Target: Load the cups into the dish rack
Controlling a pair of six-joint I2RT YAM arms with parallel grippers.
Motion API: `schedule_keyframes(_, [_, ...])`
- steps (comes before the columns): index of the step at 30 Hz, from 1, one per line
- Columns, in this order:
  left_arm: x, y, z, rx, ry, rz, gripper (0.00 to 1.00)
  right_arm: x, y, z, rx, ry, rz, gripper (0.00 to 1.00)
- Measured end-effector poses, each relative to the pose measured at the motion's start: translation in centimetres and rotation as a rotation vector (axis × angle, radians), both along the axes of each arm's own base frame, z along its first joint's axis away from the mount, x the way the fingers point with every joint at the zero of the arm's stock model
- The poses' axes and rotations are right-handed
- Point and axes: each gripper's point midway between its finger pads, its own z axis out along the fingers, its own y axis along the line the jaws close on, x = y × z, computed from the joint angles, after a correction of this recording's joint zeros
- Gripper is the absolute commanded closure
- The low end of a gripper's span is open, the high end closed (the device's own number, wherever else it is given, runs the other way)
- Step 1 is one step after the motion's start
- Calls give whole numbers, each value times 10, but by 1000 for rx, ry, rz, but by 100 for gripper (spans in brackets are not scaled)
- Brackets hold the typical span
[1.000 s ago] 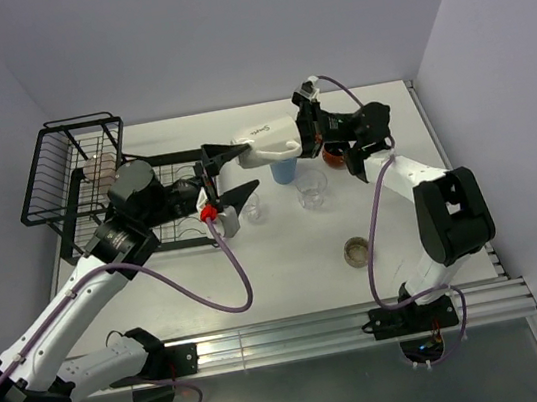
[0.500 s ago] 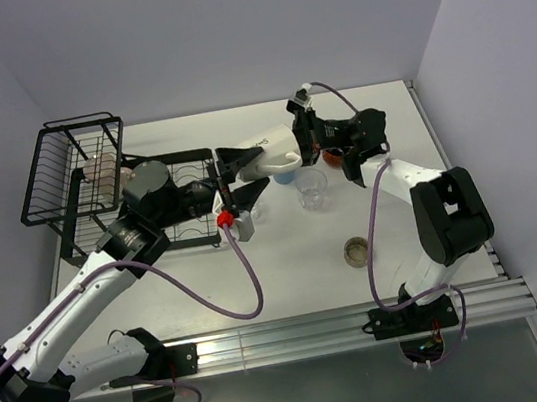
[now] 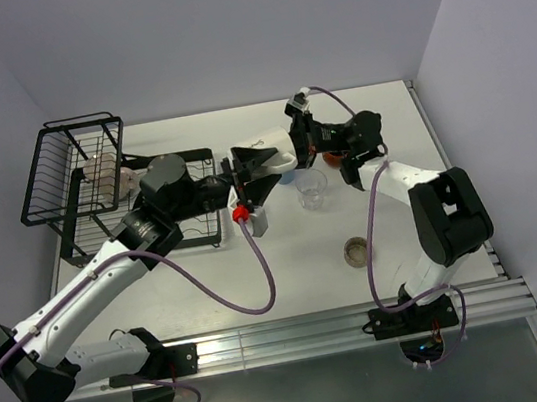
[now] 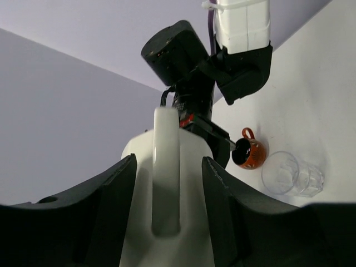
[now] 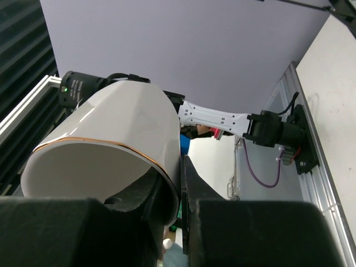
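Observation:
My right gripper [image 3: 294,147] is shut on the wall of the cream mug [image 3: 267,147] and holds it on its side above the table; in the right wrist view the mug [image 5: 105,161] has a gold rim line and sits in my gripper [image 5: 181,167]. My left gripper [image 3: 262,169] is open, its jaws on either side of the mug's handle [image 4: 166,178] with gaps. The blue tumbler [image 3: 287,169] stands just below the mug. A clear glass [image 3: 312,187], the dark brown-orange cup [image 3: 333,158] and the low brownish cup [image 3: 357,250] stand on the table. The pinkish mug [image 3: 102,168] is in the black dish rack [image 3: 48,178].
The rack's flat slotted tray [image 3: 198,234] lies under my left arm. The left wrist view shows the orange cup [image 4: 248,153] and a clear glass [image 4: 289,175] beyond the mug. Walls stand close behind and to the right. The second clear glass is hidden.
My left gripper has moved right and now straddles the cream mug's handle. My right gripper has shifted the mug slightly left toward it.

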Motion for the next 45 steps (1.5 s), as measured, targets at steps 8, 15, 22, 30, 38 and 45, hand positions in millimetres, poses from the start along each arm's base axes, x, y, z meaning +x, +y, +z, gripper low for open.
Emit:
schedule_keyframes(8, [1, -9, -11, 21, 32, -9, 47, -1, 5, -13, -15, 45, -1, 100])
schedule_keyframes(15, [2, -11, -14, 21, 47, -6, 51, 1, 7, -14, -16, 48, -9, 100])
schedule_keyframes(22, [3, -19, -17, 28, 59, -17, 59, 0, 11, -18, -15, 59, -17, 100])
schedule_keyframes(30, [4, -19, -14, 21, 57, -11, 73, 0, 12, -18, -13, 53, -17, 100])
schedule_keyframes(38, [8, -17, -9, 5, 54, 10, 99, 0, 13, -17, -10, 72, -19, 99])
schedule_keyframes(45, [9, -13, -15, 40, 100, 33, 100, -5, 15, -17, -15, 67, 3, 39])
